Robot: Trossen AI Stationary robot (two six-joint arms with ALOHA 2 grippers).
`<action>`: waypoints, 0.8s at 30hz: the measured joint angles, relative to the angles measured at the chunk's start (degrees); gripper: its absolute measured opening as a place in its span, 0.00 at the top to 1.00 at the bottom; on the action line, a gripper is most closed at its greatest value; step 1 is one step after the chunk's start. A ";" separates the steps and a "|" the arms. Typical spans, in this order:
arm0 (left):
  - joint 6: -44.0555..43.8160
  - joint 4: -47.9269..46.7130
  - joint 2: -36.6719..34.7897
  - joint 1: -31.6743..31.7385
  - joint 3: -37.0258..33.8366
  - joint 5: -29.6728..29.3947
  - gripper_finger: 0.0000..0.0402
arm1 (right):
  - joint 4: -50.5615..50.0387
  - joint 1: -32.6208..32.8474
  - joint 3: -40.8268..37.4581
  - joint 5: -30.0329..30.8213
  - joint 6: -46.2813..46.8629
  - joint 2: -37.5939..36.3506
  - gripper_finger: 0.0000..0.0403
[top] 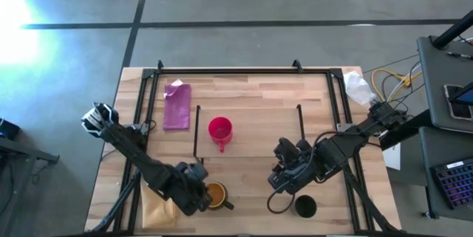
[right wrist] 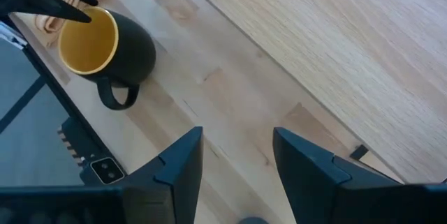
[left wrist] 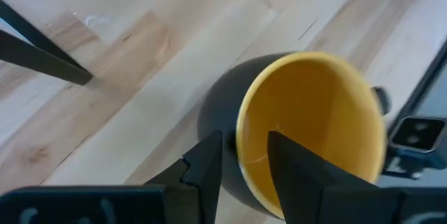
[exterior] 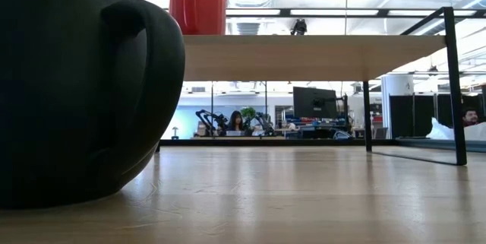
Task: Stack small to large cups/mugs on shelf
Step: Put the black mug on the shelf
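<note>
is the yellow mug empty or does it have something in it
Empty. Looking down into the yellow mug, only its bare yellow inside shows, and the left gripper straddles its rim, one finger inside.

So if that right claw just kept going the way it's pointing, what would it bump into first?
Most likely bare tabletop. The right gripper is open and aimed down at plain wood. The yellow-lined mug, held at its rim by the left gripper, sits well off to one side. Depth is hard to judge.

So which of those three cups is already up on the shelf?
The red cup. It stands on the shelf board, while the yellow-lined mug and the black cup sit on the table in front.
</note>
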 joint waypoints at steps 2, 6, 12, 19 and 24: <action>0.18 0.09 1.07 0.02 0.05 0.67 0.75 | 0.08 0.03 0.00 -0.02 0.00 0.00 0.59; 0.95 0.25 3.05 0.09 0.07 1.12 0.75 | 0.24 0.63 0.00 -0.02 0.57 0.00 0.59; 5.05 0.43 4.11 0.43 0.14 2.26 0.79 | 0.23 1.66 -0.01 -0.06 1.53 0.00 0.59; 8.20 0.14 4.05 1.22 0.05 2.88 0.98 | 0.23 2.17 -0.35 -0.04 2.60 0.00 0.59; 9.55 -0.13 4.11 1.52 0.21 2.57 0.99 | 0.40 3.30 -0.83 -0.11 4.14 0.00 0.59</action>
